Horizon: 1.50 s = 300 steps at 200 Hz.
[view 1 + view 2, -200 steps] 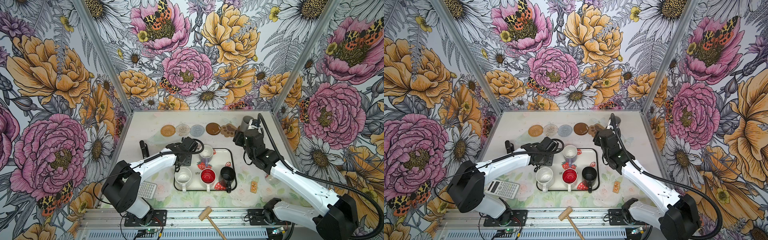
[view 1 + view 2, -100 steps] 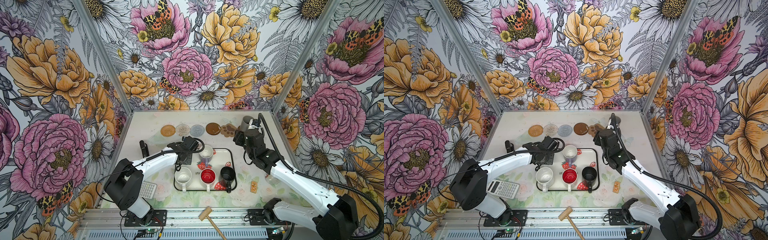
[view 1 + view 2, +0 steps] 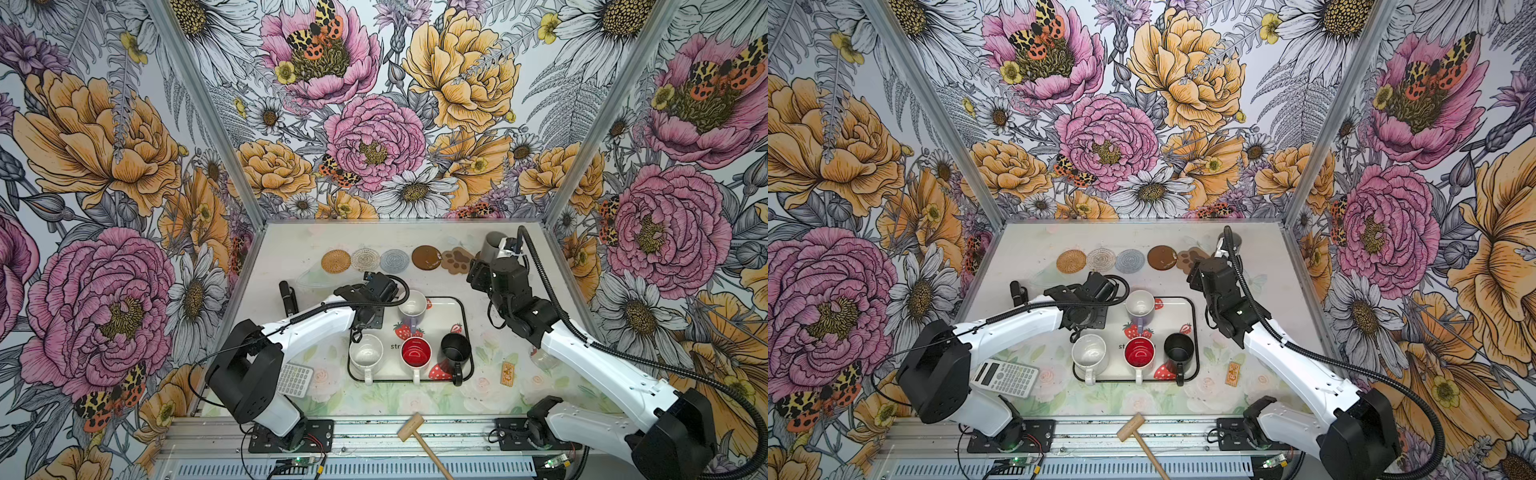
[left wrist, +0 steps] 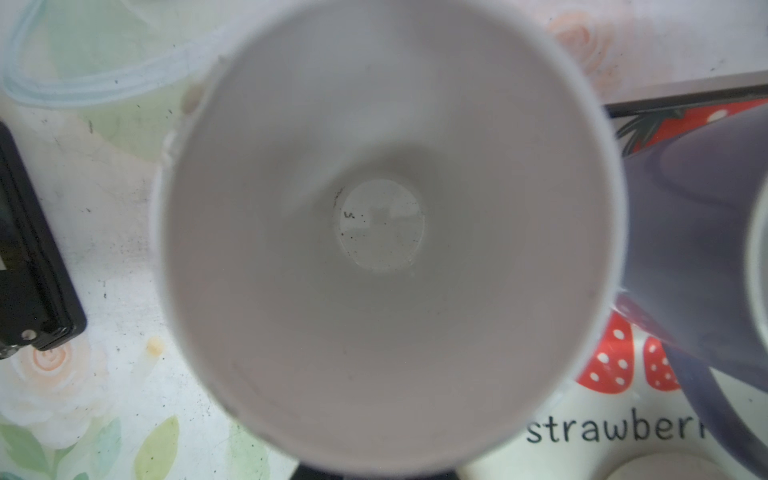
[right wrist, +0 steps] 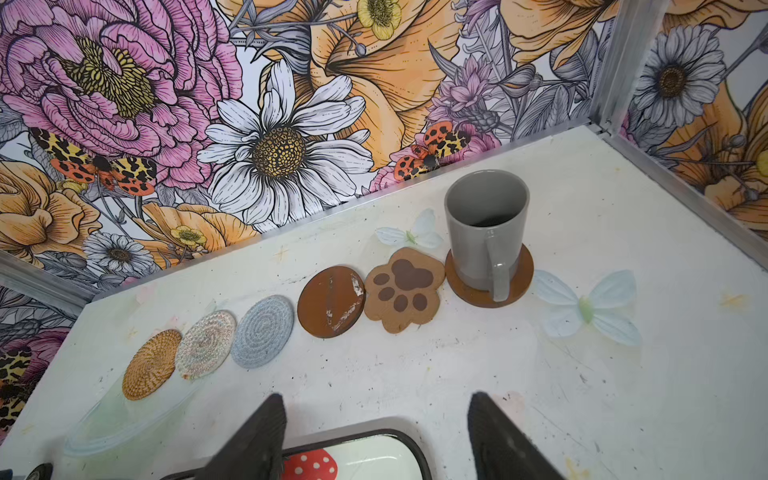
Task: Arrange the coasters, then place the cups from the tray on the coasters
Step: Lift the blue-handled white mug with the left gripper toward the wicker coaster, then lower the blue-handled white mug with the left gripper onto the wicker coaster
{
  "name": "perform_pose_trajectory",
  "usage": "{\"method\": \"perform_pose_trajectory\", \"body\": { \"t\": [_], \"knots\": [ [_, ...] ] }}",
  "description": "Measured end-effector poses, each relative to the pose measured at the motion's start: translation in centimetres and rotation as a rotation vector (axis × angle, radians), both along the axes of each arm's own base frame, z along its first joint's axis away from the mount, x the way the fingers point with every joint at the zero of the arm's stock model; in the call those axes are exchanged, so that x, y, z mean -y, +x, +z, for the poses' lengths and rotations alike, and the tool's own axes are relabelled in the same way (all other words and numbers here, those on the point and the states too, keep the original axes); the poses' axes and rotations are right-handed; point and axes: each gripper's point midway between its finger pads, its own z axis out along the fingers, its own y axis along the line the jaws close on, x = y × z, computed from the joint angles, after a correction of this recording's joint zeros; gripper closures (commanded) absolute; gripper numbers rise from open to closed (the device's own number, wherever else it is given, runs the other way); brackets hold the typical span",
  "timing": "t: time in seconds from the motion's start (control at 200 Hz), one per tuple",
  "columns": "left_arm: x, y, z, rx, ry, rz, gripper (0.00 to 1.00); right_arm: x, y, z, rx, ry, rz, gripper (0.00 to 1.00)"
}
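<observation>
Six coasters (image 5: 262,332) lie in one row along the far side of the counter (image 3: 291,249): tan, beige, grey-blue, a brown disc (image 5: 331,301), the paw coaster (image 5: 403,291) and a second brown disc (image 5: 521,286) at the right end. The grey cup (image 5: 484,232) stands upright on that last disc, and I record the other five coasters as bare. Four cups stand on the tray (image 3: 444,307): the lavender cup (image 3: 412,309) at its far side, then the white cup (image 3: 365,355), red-lined cup (image 3: 415,353) and black cup (image 3: 456,348) in a near row, handles toward the near edge. A pale cup (image 4: 374,291) fills the left wrist view, mouth up, just beside the lavender cup, with counter on one side of it and tray print on the other. The left hand (image 3: 365,322) is clamped on this cup. Its fingers show only as a dark sliver at the frame edge, and I cannot tell whether the cup's base rests on the tray. The wrist hides the cup in both top views. The right hand (image 5: 376,415) is empty, fingers (image 5: 257,440) apart, hanging over the tray's far rim, near the paw coaster and clear of the grey cup.
</observation>
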Motion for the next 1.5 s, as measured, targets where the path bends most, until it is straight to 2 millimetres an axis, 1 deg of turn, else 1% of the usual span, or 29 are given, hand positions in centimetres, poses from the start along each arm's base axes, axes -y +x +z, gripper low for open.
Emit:
{"method": "perform_pose_trajectory", "body": {
  "t": [0.28, 0.395, 0.46, 0.631, 0.766, 0.901, 1.071, 1.186, 1.381, 1.501],
  "knots": [
    [-0.1, 0.8, 2.9, 0.088, -0.018, 0.014, 1.0, -0.1, -0.1, -0.5, -0.011, 0.001, 0.01, 0.29],
    [-0.1, 1.4, 4.2, 0.115, -0.041, 0.026, 1.0, -0.2, -0.1, -0.5, -0.012, 0.002, 0.013, 0.29],
    [-0.4, 2.2, 5.1, 0.133, -0.054, 0.045, 1.0, -0.2, -0.1, -0.5, -0.012, 0.004, 0.016, 0.29],
    [-2.0, 5.1, 7.8, 0.193, -0.084, 0.112, 1.0, -0.2, -0.1, -0.6, -0.013, 0.006, 0.017, 0.29],
    [-3.2, 7.4, 8.8, 0.225, -0.095, 0.152, 1.0, 0.1, 0.0, -0.6, -0.013, 0.008, 0.011, 0.29],
    [-4.7, 9.4, 8.3, 0.219, -0.088, 0.186, 1.0, 0.4, 0.1, -0.6, -0.015, 0.011, 0.006, 0.28],
    [-6.7, 11.4, 6.2, 0.187, -0.075, 0.229, 1.0, 0.8, 0.3, -0.7, -0.017, 0.011, -0.005, 0.28],
    [-7.9, 12.7, 5.1, 0.171, -0.073, 0.252, 1.0, 0.8, 0.6, -1.2, -0.031, 0.007, -0.006, 0.28],
    [-8.9, 15.4, 4.4, 0.189, -0.085, 0.267, 1.0, 0.5, 1.1, -2.8, -0.074, -0.005, 0.004, 0.28],
    [-9.4, 16.7, 4.0, 0.196, -0.094, 0.276, 1.0, 0.4, 1.1, -3.0, -0.079, -0.005, 0.008, 0.28]
  ]
}}
